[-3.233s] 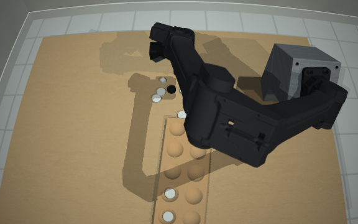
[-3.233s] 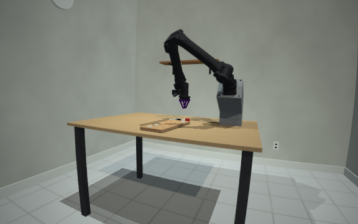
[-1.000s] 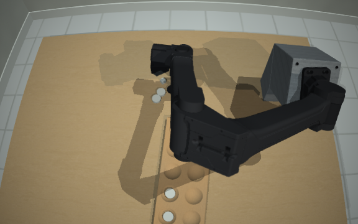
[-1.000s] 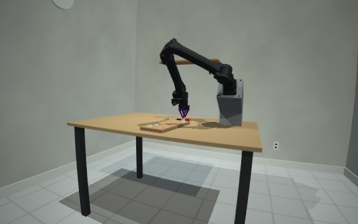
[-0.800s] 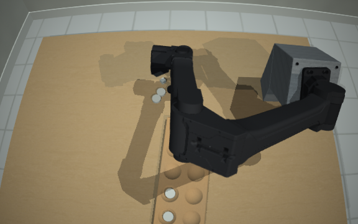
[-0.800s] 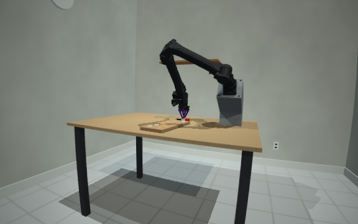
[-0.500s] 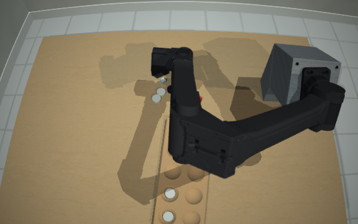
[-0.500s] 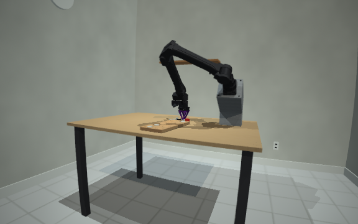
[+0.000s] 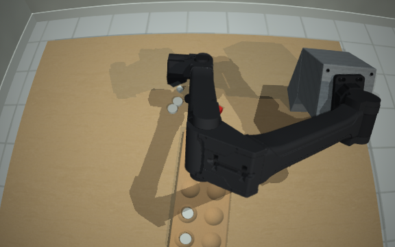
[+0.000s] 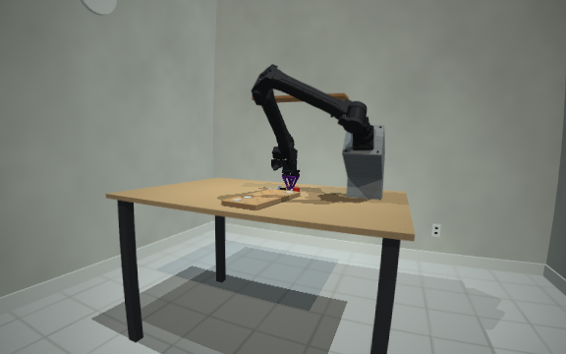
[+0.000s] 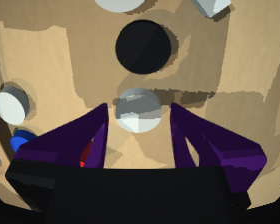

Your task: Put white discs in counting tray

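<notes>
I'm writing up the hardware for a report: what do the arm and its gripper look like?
The arm is matte black all over, with boxy links and rounded joints, small screw details on the biggest link, and no loose cables in sight. It mounts on a grey block pedestal through a black plate. The gripper has a black body and two purple, tapering fingers.

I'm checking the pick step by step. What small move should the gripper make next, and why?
Probably finish the descent and close. In the wrist view a white disc lies on the table between the half-open gripper fingertips, not yet gripped, and the tray shows only two white discs.
</notes>
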Robot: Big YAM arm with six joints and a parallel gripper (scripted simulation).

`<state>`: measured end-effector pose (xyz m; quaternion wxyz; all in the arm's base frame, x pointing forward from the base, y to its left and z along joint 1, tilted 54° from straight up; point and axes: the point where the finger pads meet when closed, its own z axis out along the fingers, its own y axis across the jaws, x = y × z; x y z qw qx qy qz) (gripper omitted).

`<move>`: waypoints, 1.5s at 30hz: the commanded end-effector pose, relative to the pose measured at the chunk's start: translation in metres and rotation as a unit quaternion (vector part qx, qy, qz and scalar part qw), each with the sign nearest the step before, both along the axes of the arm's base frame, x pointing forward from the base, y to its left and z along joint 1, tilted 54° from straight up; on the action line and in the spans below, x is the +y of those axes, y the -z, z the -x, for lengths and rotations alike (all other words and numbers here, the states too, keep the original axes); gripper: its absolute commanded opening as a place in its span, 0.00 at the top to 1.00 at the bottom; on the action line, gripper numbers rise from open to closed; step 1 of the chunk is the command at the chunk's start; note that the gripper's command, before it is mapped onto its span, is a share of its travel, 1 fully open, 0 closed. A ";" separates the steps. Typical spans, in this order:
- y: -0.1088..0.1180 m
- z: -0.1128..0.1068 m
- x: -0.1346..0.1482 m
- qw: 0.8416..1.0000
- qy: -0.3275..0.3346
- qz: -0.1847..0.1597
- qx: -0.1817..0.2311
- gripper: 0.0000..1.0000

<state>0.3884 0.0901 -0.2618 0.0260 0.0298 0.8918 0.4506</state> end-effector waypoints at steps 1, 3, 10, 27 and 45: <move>0.005 0.002 0.007 1.000 -0.004 -0.002 0.005 0.55; 0.005 0.002 0.007 1.000 -0.004 -0.002 0.006 0.55; 0.005 0.002 0.007 1.000 -0.004 -0.002 0.005 0.55; 0.006 0.001 0.009 1.000 -0.004 -0.002 0.003 0.55; 0.007 0.001 0.010 1.000 -0.004 -0.002 0.004 1.00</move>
